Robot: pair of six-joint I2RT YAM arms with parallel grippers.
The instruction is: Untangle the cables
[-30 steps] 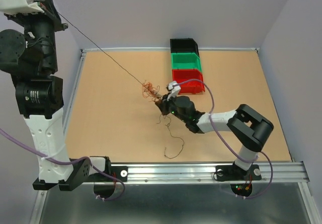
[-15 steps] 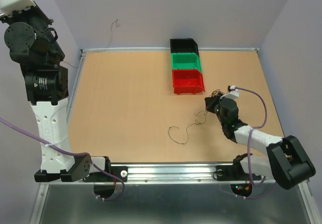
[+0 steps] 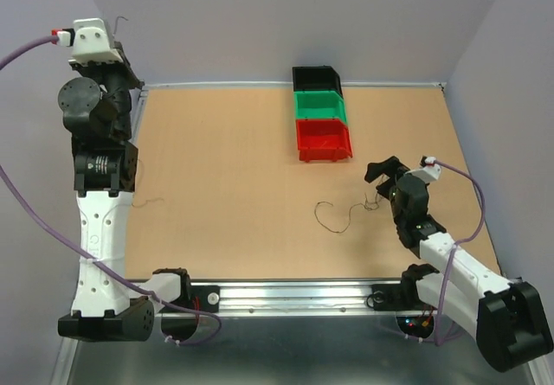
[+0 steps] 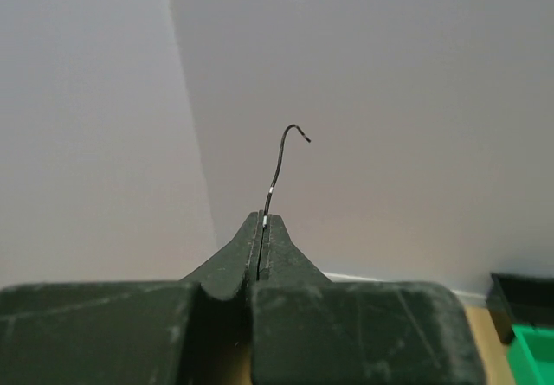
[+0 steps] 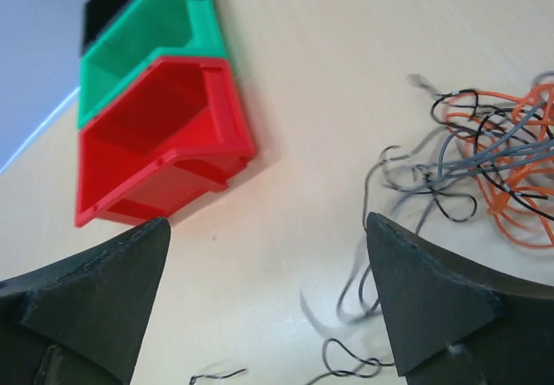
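The right hand (image 5: pixel 264 259) has just sprung wide, dropping the clump of cables (image 5: pixel 506 156) onto the table (image 3: pixel 225 160) near the red bin (image 5: pixel 164 143). The left hand (image 4: pixel 262 229), raised high, pinches one dark wire (image 4: pixel 277 164) pulled clear. The rest looks tangled.

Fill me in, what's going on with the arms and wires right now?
Two arms are working on a wire tangle. The left gripper is shut on a single dark wire, raised high by the back wall at the far left. The right gripper is open and holds nothing, hovering low beside the clump of orange, black and grey wires lying on the table near the red bin. A loose dark strand curls on the table nearby.
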